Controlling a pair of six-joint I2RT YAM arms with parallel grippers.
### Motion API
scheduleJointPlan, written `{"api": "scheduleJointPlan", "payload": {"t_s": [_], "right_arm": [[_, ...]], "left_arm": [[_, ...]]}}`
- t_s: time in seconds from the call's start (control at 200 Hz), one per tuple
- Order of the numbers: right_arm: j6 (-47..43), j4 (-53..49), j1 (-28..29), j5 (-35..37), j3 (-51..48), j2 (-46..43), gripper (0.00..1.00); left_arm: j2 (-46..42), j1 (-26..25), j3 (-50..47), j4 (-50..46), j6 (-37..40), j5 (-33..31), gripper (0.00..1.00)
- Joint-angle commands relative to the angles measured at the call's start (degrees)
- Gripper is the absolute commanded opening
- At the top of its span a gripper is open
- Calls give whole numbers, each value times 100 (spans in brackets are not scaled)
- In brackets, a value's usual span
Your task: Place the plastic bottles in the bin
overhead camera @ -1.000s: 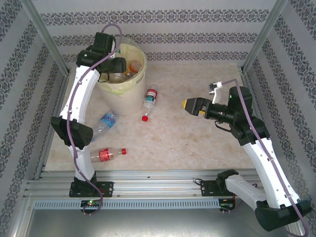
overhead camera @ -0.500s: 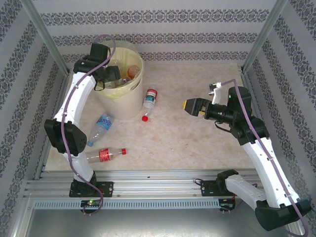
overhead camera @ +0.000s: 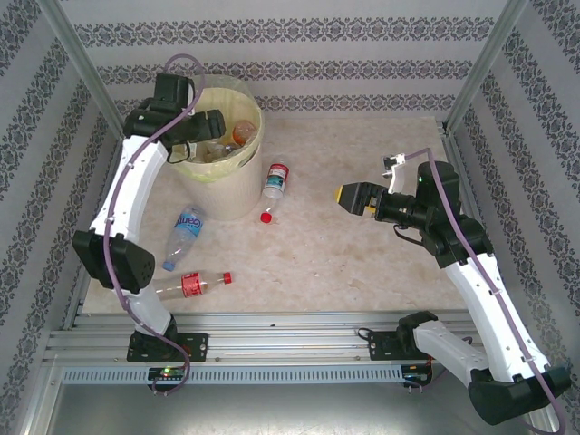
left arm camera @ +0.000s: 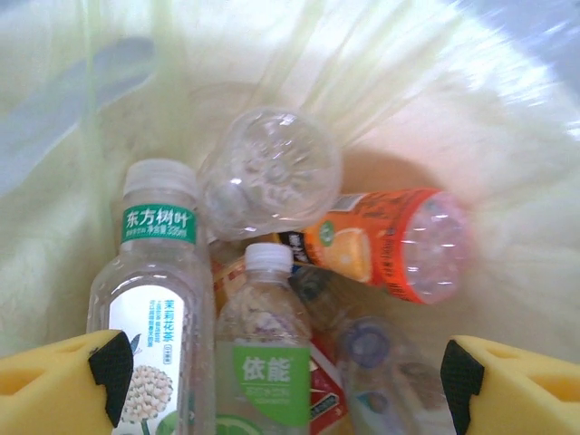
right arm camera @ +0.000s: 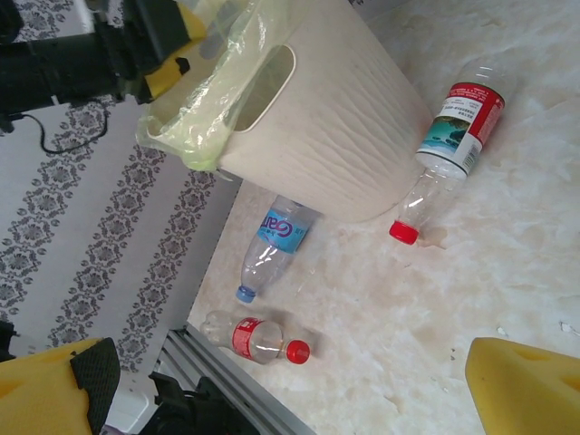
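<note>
The blue-labelled bottle [overhead camera: 186, 227] and red-labelled bottles [overhead camera: 192, 285] look empty: light, slick, crushable, apt to roll. Take each across its label. The left gripper [left arm camera: 281, 381] and right gripper [overhead camera: 352, 197] gape, holding nothing.

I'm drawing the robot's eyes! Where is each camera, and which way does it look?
Top external: high behind the arms, looking down on the table, bin and blue-label bottle; left arm and right arm show.
Left wrist: on the left arm, looking down into the bin at an orange-label bottle; open left gripper shows.
Right wrist: on the right arm, looking across the table toward the bin; open right gripper shows.
Shared: top external and right wrist both see the bin and blue-label bottle.
</note>
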Motion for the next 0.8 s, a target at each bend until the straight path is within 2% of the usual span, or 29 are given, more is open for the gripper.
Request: {"api": "scheduleJointPlan", "payload": {"t_s": [0.0,0.205,0.445,0.605,0.679,0.794], "right_arm": [[-105,-42,81,21,-82,-98,98],[-229,-86,103,-130,-177,-125,98],[-396,-297,173,-128,-222,-155,98],[-443,-286,198,-175,-309,-132,98],[-466,-311,215,-207,-299,-81,98],[-430,-282,276,-141,-375,-102,98]], "left_arm": [[-679,56,-206,438,339,545,90],[-1847,39,-1224,460,612,805,91],[-3509,19,-2792,-167,338,530,92],[-4301,19,-3821,-576,233,946,92],[-4525,-9,-4389,-645,-119,1083,92],[-4842,-59,-5143,-713,-1124,880,91]]}}
